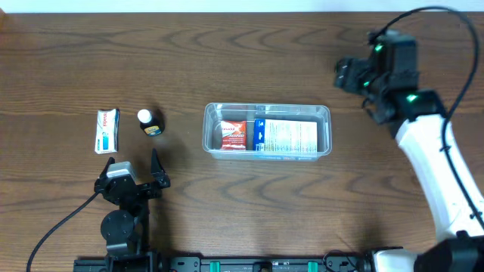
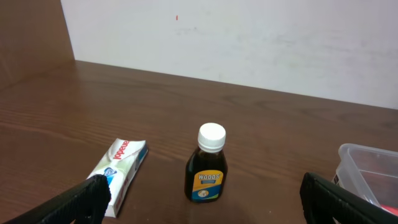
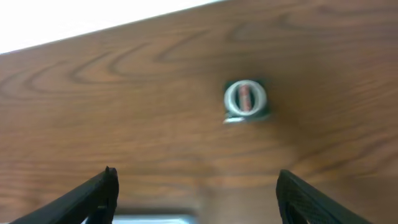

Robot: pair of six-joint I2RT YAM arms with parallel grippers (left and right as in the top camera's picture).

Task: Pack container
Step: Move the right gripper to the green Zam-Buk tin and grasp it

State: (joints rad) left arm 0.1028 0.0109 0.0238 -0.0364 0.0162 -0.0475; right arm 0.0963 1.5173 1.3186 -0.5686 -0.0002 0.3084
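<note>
Container (image 1: 267, 130): I see the clear bin at the middle of the worktop (image 1: 242, 60), long side running left to right, top open.
Inside the container: a red packet (image 1: 233, 135) at its left end; a blue and white box (image 1: 287, 137) beside it fills the rest.
Left of the container: a dark bottle (image 1: 150, 122) with a white cap stands upright. Farther from the container, a Panadol box (image 1: 107, 130) lies flat.
In the way: the bottle stands between the Panadol box and the container. On my left wrist camera it sits straight ahead, framed by both fingers.
Left fingers (image 2: 74, 202): spread wide and holding nothing, off the container's near left corner, on the near side of the bottle and apart from it.
Right fingers (image 3: 87, 196): spread wide and holding nothing, off the container's far right corner, well apart from it.
Right wrist camera: blurred. It shows what may be a small round metal object loose on the wood, though I cannot be sure.
Count: one container, two things packed, three loose on the worktop (one bottle, one Panadol box, one small round object).
</note>
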